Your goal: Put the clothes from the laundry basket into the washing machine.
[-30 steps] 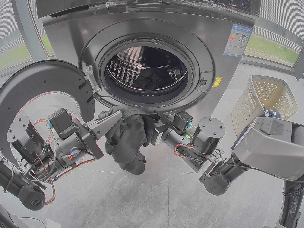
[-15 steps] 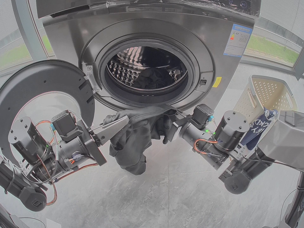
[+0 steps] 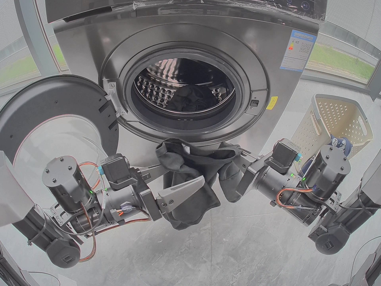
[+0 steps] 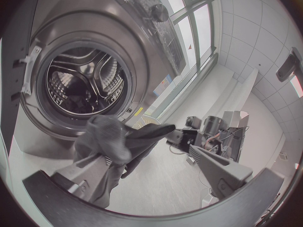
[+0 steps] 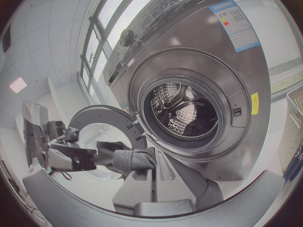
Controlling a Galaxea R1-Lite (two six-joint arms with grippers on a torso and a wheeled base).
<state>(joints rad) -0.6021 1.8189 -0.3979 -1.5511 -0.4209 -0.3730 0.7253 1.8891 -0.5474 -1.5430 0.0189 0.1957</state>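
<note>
A dark grey garment point(image 3: 190, 167) hangs in front of the washing machine point(image 3: 190, 32), just below its open drum mouth point(image 3: 184, 90). My right gripper point(image 3: 235, 158) is shut on the garment's right end; its closed fingers point(image 5: 164, 177) pinch the cloth point(image 5: 135, 160). My left gripper point(image 3: 182, 176) stands open at the garment's left side. The cloth point(image 4: 107, 139) drapes over one finger, while the other finger point(image 4: 221, 174) is bare. Another dark garment point(image 3: 190, 98) lies inside the drum. A beige laundry basket point(image 3: 337, 118) at the right holds a blue garment point(image 3: 342, 143).
The round machine door point(image 3: 51, 112) is swung wide open to the left, close behind my left arm. Grey tiled floor point(image 3: 222, 251) lies open below both arms. Windows run behind the machine.
My left gripper has opened and moved right and lower, to the garment's left side. The right arm has pulled to the right with the garment, spreading it out below the drum mouth.
</note>
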